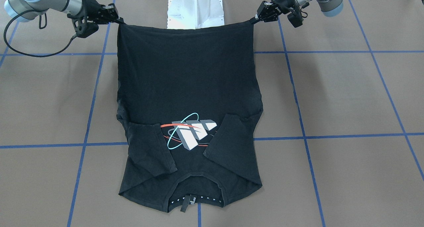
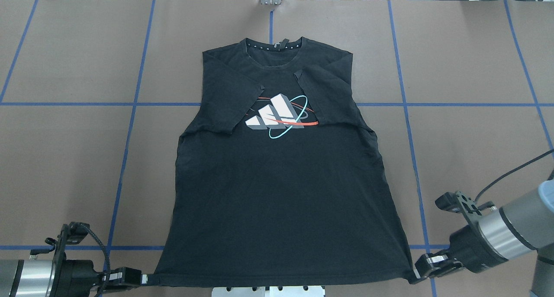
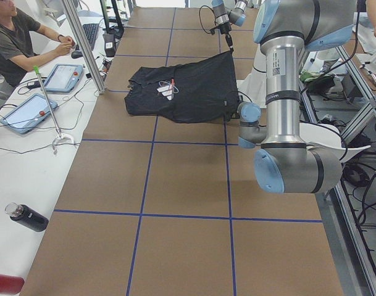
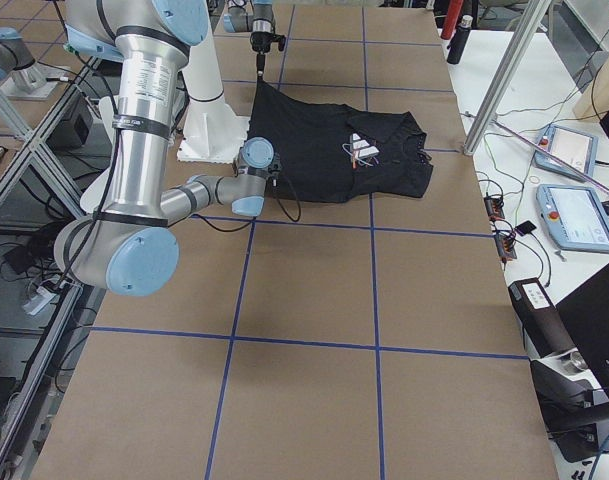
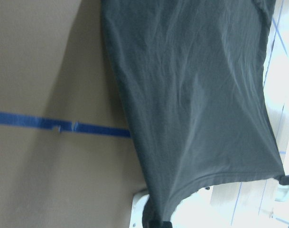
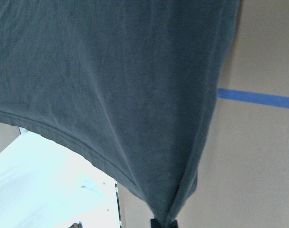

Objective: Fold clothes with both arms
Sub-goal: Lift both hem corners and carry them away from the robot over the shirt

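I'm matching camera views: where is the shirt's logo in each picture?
Front-facing: logo low centre.
Overhead: logo upper centre.
Left: logo upper, left of centre.
Right: logo upper centre.
Left wrist: not in it.
Right wrist: not in it.
Landmark: collar beside it.

**How the six cameras sit**

The front-facing and overhead views look steeply down on the table (image 1: 347,94) from opposite long sides. Both hold the whole T-shirt (image 1: 188,74) mid-frame. The two side views look along the table from either end, farther off. Both wrist cameras sit close against T-shirt fabric.
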Motion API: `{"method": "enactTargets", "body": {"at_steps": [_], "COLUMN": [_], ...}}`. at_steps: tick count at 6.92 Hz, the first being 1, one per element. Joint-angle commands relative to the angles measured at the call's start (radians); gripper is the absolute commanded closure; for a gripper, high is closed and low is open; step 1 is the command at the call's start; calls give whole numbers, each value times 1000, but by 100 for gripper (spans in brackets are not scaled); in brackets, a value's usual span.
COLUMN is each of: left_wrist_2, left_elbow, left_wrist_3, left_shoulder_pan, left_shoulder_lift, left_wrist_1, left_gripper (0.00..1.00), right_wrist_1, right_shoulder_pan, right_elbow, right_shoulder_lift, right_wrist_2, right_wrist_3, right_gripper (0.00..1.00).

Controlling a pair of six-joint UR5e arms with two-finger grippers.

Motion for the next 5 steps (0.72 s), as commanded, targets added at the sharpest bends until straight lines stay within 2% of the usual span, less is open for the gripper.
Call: {"method": "enactTargets", "body": {"at_steps": [1,2,4,5], "left_wrist_2": [-29,-66,-57,-51], "left_elbow": [-26,-26,-43,-33], "left_wrist_3": [108,113,105,99], "left_shoulder_pan": [40,48,102,102], "left_shoulder_lift": [114,135,121,71], "left_wrist_1": [-79,-128,-150,-155], "left_gripper": [100,100,100,100], "right_wrist_1": [68,106,166,166], "right_shoulder_pan": [-7,-13,-22,-24], "right_elbow": [-1,-1,-6,-15], "right_shoulder_lift": [-49,-64,-69,-60], "right_wrist_2": [42,49,84,82], "right_wrist_3": [1,1,27,28], "right_gripper": [100,100,100,100]}}
